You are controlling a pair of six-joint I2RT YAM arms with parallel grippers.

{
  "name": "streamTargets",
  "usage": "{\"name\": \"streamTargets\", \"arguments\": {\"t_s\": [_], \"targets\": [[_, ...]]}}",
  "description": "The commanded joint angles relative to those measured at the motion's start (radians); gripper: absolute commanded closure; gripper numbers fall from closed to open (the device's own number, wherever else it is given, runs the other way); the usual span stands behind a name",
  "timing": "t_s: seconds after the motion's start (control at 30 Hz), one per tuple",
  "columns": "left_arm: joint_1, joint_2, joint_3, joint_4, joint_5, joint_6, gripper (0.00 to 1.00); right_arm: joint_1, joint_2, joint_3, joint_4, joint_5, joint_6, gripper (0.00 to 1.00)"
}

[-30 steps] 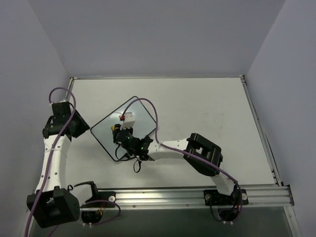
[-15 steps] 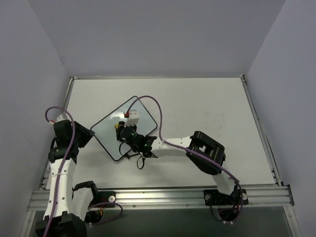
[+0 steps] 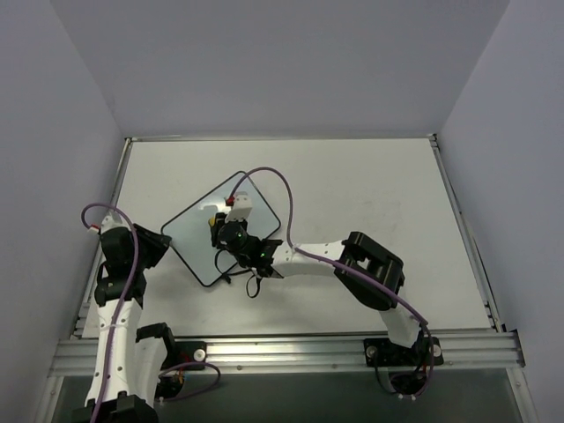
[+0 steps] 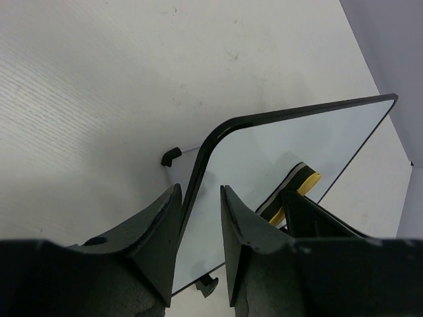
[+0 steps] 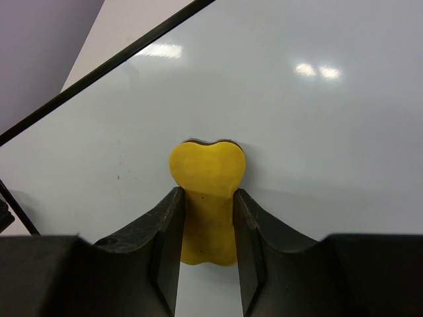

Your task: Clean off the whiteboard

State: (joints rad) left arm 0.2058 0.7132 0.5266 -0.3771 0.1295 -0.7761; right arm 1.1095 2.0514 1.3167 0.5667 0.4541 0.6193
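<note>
The whiteboard (image 3: 187, 236) lies as a diamond at the table's left middle, with a thin black rim and small black feet (image 4: 170, 157). My right gripper (image 3: 220, 231) is shut on the yellow eraser (image 5: 207, 173), whose far end presses on the white surface (image 5: 310, 112). The eraser (image 4: 307, 182) also shows in the left wrist view. My left gripper (image 4: 200, 189) is at the board's left corner (image 3: 167, 238), jaws apart. Its fingers straddle the black rim (image 4: 198, 165), one over the table and one over the board. Whether they touch it is hidden.
A purple cable (image 3: 269, 181) arches over the board from the right wrist. A metal rail (image 3: 352, 348) runs along the near edge with both arm bases. Grey walls close the table on three sides. Bare table (image 3: 370, 194) spreads to the right.
My left arm has shifted slightly toward the near edge and turned its gripper by the board's left corner. The right gripper has slid the eraser slightly up and right.
</note>
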Motion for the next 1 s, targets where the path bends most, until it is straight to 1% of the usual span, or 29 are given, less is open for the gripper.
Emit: {"name": "streamTargets", "arguments": {"t_s": [0.0, 0.2, 0.47, 0.53, 0.63, 0.67, 0.7, 0.77, 0.8, 0.83, 0.9, 0.97], "targets": [[0.007, -0.02, -0.005, 0.096, 0.012, -0.003, 0.62, -0.03, 0.058, 0.029, -0.143, 0.035, -0.044, 1.0], [0.007, -0.029, -0.017, 0.118, 0.024, 0.006, 0.7, 0.01, 0.108, 0.16, -0.188, 0.037, -0.079, 1.0], [0.007, -0.043, -0.013, 0.113, 0.03, 0.021, 0.87, 0.068, 0.164, 0.278, -0.215, 0.041, -0.107, 1.0], [0.006, -0.046, -0.013, 0.104, 0.024, 0.021, 0.89, 0.076, 0.171, 0.297, -0.22, 0.044, -0.118, 1.0], [0.006, -0.08, -0.008, 0.084, -0.004, 0.02, 0.89, 0.087, 0.181, 0.323, -0.228, 0.049, -0.127, 1.0], [0.006, -0.102, -0.005, 0.08, -0.013, 0.015, 0.88, 0.087, 0.181, 0.325, -0.232, 0.049, -0.127, 1.0], [0.006, -0.112, -0.001, 0.066, -0.024, 0.002, 0.79, 0.089, 0.179, 0.325, -0.232, 0.052, -0.128, 1.0], [0.006, -0.136, 0.019, 0.046, -0.063, -0.02, 0.67, 0.089, 0.178, 0.326, -0.231, 0.051, -0.132, 1.0], [0.006, -0.141, 0.029, 0.038, -0.079, -0.023, 0.56, 0.087, 0.177, 0.335, -0.232, 0.049, -0.135, 1.0], [0.006, -0.136, 0.054, 0.026, -0.108, -0.026, 0.53, 0.089, 0.177, 0.342, -0.234, 0.049, -0.138, 1.0], [0.006, -0.12, 0.084, -0.005, -0.12, -0.028, 0.53, 0.087, 0.187, 0.36, -0.241, 0.044, -0.142, 1.0], [0.006, -0.089, 0.121, -0.023, -0.165, -0.02, 0.52, 0.089, 0.202, 0.404, -0.257, 0.044, -0.154, 1.0]]}}
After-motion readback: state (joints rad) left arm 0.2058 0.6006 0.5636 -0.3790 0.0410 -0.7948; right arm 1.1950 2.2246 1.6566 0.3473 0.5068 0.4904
